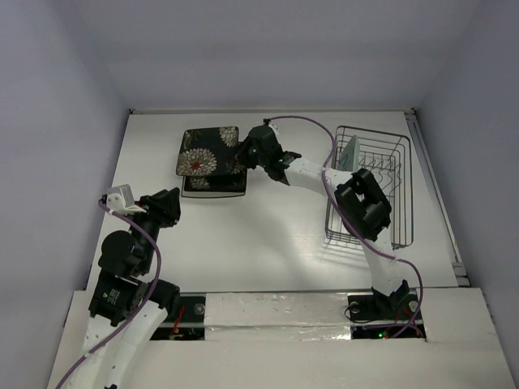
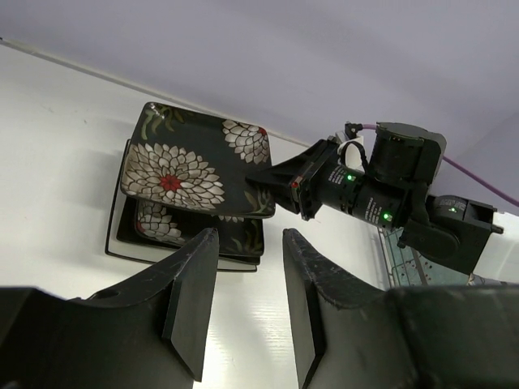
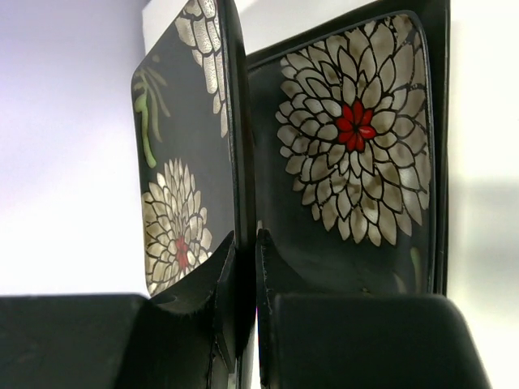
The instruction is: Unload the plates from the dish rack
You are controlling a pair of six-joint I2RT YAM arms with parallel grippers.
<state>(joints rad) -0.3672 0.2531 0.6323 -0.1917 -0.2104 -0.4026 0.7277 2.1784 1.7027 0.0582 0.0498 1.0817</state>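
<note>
My right gripper [image 1: 247,154] is shut on the right edge of a black square plate with white-red flowers [image 1: 209,151] and holds it tilted just above a stack of plates [image 1: 215,188] at the table's back left. In the right wrist view the jaws [image 3: 246,243] pinch the plate's rim [image 3: 182,162]; a second flowered plate [image 3: 349,146] lies under it. The dish rack [image 1: 401,194] stands at the right with a pale mint-green plate [image 1: 350,154] upright in it. My left gripper [image 2: 247,267] is open and empty over the table, near the stack [image 2: 235,235].
The stack rests on a dark-rimmed plate whose edge shows at the bottom [image 2: 162,253]. The right arm [image 1: 361,203] stretches across in front of the rack. White walls close the table at the back and left.
</note>
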